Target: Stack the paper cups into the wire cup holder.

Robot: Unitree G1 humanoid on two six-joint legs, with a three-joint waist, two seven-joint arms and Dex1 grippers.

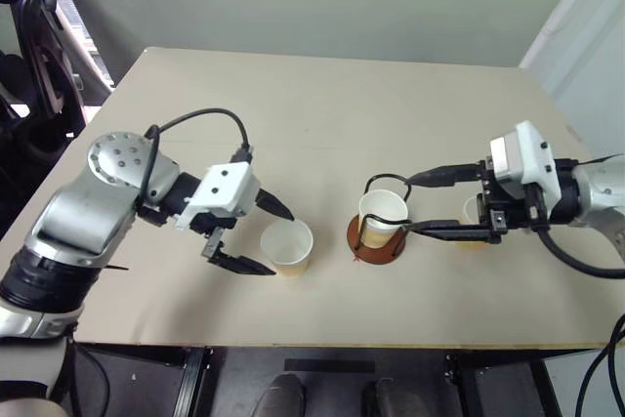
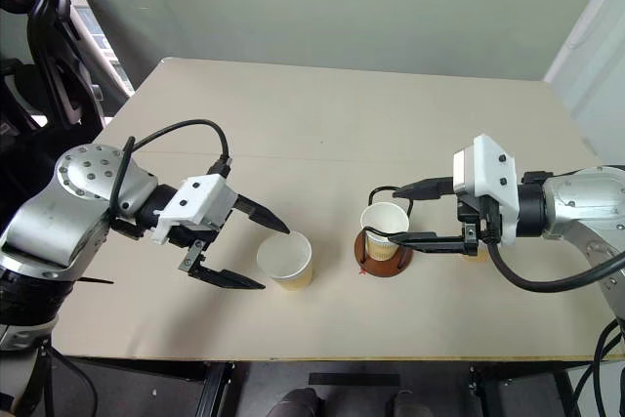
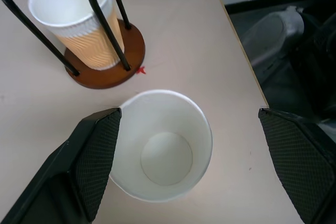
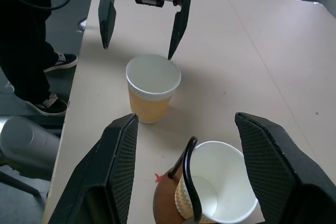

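One paper cup [image 1: 287, 247] stands upright and loose on the table, white inside. My left gripper [image 1: 281, 241] is open wide around its left side, one finger [image 3: 94, 156] close against the rim and the other well apart. A second paper cup [image 1: 383, 217] sits upright inside the wire cup holder [image 1: 376, 246], a brown disc with black loops. My right gripper [image 1: 408, 204] is open, a finger on each side of that cup without gripping it. A third paper cup [image 1: 473, 210] stands behind the right gripper, mostly hidden.
The tan table's front edge [image 1: 312, 344] runs nearer to me than both grippers. In the right wrist view a person's legs and shoe [image 4: 47, 103] stand beside the table's side edge, near a grey cylinder [image 4: 21, 140].
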